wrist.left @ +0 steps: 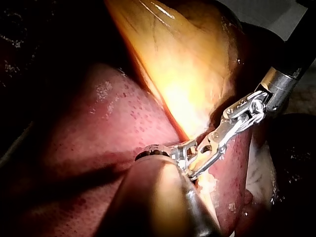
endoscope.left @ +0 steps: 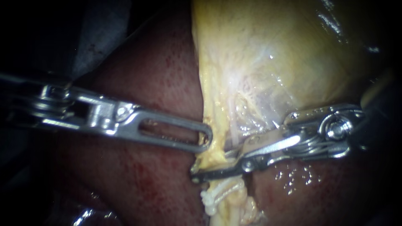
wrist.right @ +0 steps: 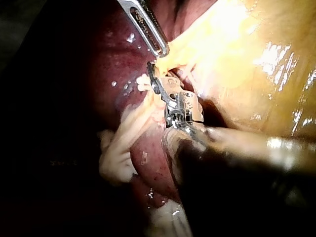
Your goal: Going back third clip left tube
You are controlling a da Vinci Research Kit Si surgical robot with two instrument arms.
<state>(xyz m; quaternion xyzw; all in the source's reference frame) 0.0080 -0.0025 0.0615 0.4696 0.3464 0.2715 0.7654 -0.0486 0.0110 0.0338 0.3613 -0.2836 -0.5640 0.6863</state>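
The yellow gallbladder (endoscope.left: 268,62) narrows downward into a pale stalk, the left tube (endoscope.left: 215,161), lying over the dark red liver (endoscope.left: 150,188). White clips (endoscope.left: 217,194) sit on this tube low in the endoscope view. My left instrument (endoscope.left: 207,140) reaches in with a slotted jaw and is shut on the stalk's edge; the right wrist view shows it (wrist.right: 163,49) ahead of my right instrument. My right instrument (endoscope.left: 211,166) lies across the tube just above the clips, jaws open with a narrow gap, the lower jaw ending past the tube's left side. It also shows in its own wrist view (wrist.right: 157,79).
Wet liver (endoscope.left: 301,180) glistens under the right instrument's wrist joint. A second pale strand (endoscope.left: 251,209) runs beside the clipped tube. Loose pale tissue (wrist.right: 116,158) hangs beside the right instrument in its wrist view. Dark surroundings close in at both sides.
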